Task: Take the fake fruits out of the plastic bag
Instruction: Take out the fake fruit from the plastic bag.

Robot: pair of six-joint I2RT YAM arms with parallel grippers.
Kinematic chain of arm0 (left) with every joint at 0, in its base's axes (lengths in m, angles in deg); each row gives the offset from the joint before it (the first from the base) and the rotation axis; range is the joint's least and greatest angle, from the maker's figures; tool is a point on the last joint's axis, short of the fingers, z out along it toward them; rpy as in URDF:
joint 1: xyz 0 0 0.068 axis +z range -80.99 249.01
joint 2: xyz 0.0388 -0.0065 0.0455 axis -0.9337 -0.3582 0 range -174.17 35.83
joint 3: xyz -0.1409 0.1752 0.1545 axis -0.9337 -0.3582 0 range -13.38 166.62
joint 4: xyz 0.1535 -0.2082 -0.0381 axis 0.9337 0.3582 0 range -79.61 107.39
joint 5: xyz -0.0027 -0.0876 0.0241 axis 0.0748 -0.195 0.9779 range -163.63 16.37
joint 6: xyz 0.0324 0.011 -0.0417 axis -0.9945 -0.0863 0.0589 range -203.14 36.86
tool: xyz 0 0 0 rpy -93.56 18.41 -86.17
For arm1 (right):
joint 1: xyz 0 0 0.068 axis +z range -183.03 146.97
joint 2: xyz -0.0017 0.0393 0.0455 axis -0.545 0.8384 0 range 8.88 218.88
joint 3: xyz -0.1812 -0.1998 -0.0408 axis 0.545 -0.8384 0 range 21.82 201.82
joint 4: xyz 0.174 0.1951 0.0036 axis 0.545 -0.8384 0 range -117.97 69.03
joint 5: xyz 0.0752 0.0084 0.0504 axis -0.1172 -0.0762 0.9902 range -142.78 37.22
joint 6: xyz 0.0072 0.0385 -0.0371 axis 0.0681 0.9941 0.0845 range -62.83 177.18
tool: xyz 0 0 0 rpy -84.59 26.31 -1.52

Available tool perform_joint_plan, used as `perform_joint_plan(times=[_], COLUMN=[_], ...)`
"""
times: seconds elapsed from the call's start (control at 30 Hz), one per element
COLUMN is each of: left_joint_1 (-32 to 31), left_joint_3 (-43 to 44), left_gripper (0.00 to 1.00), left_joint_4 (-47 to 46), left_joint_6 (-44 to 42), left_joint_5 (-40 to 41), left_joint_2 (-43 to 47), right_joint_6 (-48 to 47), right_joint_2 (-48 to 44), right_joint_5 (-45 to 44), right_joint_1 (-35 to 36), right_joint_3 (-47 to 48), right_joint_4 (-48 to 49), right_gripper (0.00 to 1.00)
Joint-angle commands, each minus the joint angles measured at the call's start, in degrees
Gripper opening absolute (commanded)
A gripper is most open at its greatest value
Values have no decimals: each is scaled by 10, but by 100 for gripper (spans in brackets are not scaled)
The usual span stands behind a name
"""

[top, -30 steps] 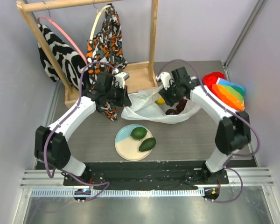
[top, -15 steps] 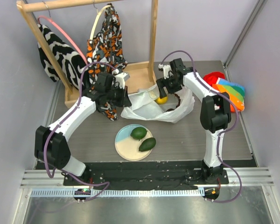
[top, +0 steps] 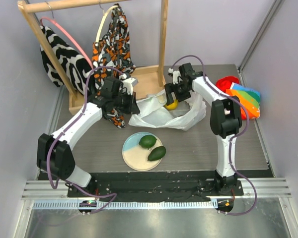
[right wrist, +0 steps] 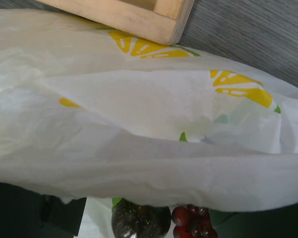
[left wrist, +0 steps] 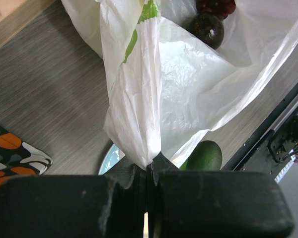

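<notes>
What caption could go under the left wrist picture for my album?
Shut jaws pinch the plastic bag; a dark fruit and grapes sit inside, a green avocado outside.

A gray surface [top: 198,144] is carrying everything. A white plastic bag [top: 156,118] is lying in the middle of it. A round blue-and-cream plate [top: 131,157] is sitting near the front, just beside the bag. A wooden rack [top: 151,74] is standing at the back. A rainbow cloth [top: 244,98] is lying at the right edge. A spotted cloth [left wrist: 10,151] is lying left of the bag.
</notes>
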Motion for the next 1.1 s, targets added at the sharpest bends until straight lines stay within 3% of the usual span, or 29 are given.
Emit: perform_joint_plan(times=[0.0, 0.27, 0.43, 0.53, 0.8, 1.07], left_joint_1=[-1, -2, -2, -2, -1, -2], left_joint_3=[16, 25, 32, 34, 94, 178], left_gripper=[0, 0, 0, 0, 0, 0], left_joint_4=[0, -3, -3, -6, -8, -12], left_joint_6=[-5, -3, -5, -5, -9, -12], left_joint_5=[-14, -18, -18, -17, -6, 26], left_joint_2=[2, -7, -9, -10, -46, -77], right_joint_6=[17, 6, -20, -45, -134, -187], right_joint_2=[11, 18, -4, -25, -150, -308], right_joint_5=[-7, -18, -15, -5, 25, 40], right_joint_1=[6, 11, 11, 9, 5, 4], right_joint_3=[30, 29, 34, 29, -7, -150], right_joint_4=[7, 22, 21, -1, -154, -190], right_gripper=[86, 84, 38, 31, 29, 31])
